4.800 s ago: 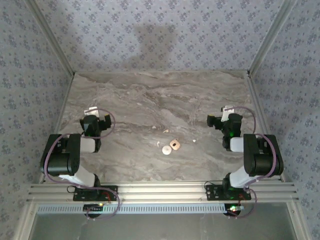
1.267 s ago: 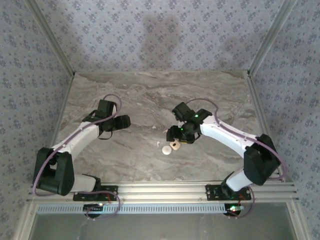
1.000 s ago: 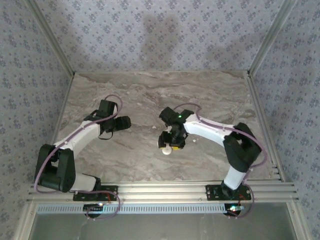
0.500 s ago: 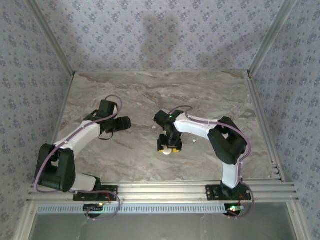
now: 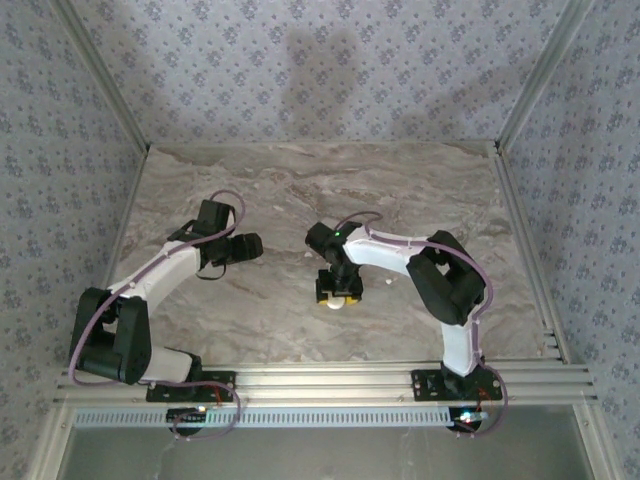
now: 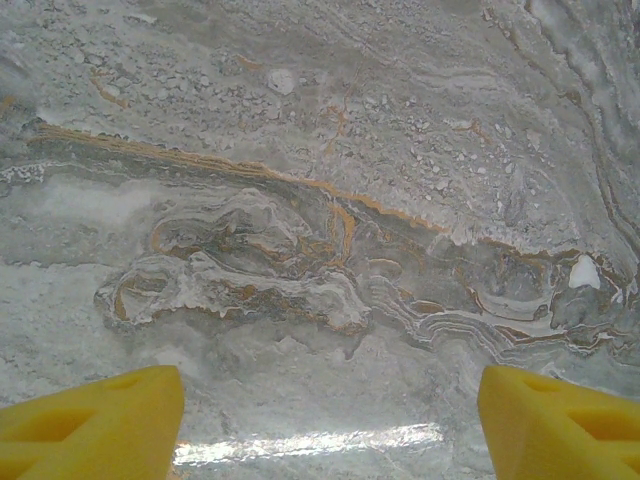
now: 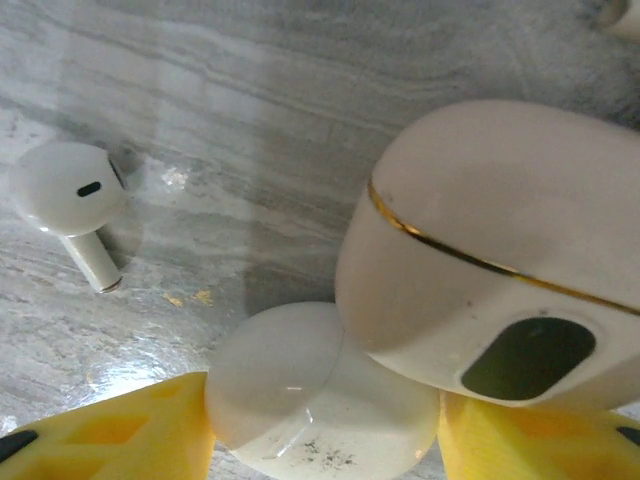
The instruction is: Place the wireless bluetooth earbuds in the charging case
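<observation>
The charging case (image 7: 490,250) is cream with a gold seam and a dark oval slot, and a separate round white object (image 7: 320,400) lies beside it on the marble. My right gripper (image 7: 325,425) (image 5: 337,289) straddles the round white object, with both yellow fingers (image 7: 120,430) pressed against its sides. One white earbud (image 7: 68,192) lies to the left of the case, stem toward me. Another white speck (image 5: 388,283) lies to the right of the case. My left gripper (image 6: 330,400) (image 5: 245,246) hovers open over bare marble to the left, holding nothing.
The marble tabletop (image 5: 300,190) is bounded by patterned walls and an aluminium rail (image 5: 320,380) at the near edge. A small white fleck (image 6: 583,272) lies on the stone ahead of the left gripper; I cannot tell what it is.
The right arm swung left and came down over the case, its fingers now round the white object beside it. The left arm reached out earlier and has since stayed still.
</observation>
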Robot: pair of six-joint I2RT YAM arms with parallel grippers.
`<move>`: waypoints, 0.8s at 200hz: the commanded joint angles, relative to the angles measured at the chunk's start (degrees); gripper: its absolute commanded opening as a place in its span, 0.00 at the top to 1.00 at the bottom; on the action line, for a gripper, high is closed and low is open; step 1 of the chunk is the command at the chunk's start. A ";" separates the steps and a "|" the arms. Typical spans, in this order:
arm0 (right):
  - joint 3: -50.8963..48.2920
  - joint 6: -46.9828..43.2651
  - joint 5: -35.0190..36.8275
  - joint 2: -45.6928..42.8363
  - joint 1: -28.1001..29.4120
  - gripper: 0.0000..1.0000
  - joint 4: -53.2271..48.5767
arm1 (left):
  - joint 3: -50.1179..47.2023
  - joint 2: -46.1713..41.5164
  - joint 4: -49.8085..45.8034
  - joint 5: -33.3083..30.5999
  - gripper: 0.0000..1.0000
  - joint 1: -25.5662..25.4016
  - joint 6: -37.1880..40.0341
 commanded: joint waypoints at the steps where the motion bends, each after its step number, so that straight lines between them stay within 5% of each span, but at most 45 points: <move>1: 0.70 -0.54 1.80 1.10 0.28 0.45 1.05 | 1.12 -1.07 -0.70 0.62 0.22 0.09 -0.15; 40: -1.78 0.30 -0.98 -2.19 -0.49 0.55 5.09 | 1.12 -2.39 -0.46 1.22 0.24 0.09 0.62; 76: -10.98 5.20 -4.93 -12.82 -3.35 0.57 20.32 | -1.22 -7.73 5.87 3.97 0.24 -0.24 3.95; 160: -25.13 15.17 -16.78 -29.90 -11.61 0.59 52.85 | -19.15 -17.55 43.55 13.58 0.33 -11.08 22.58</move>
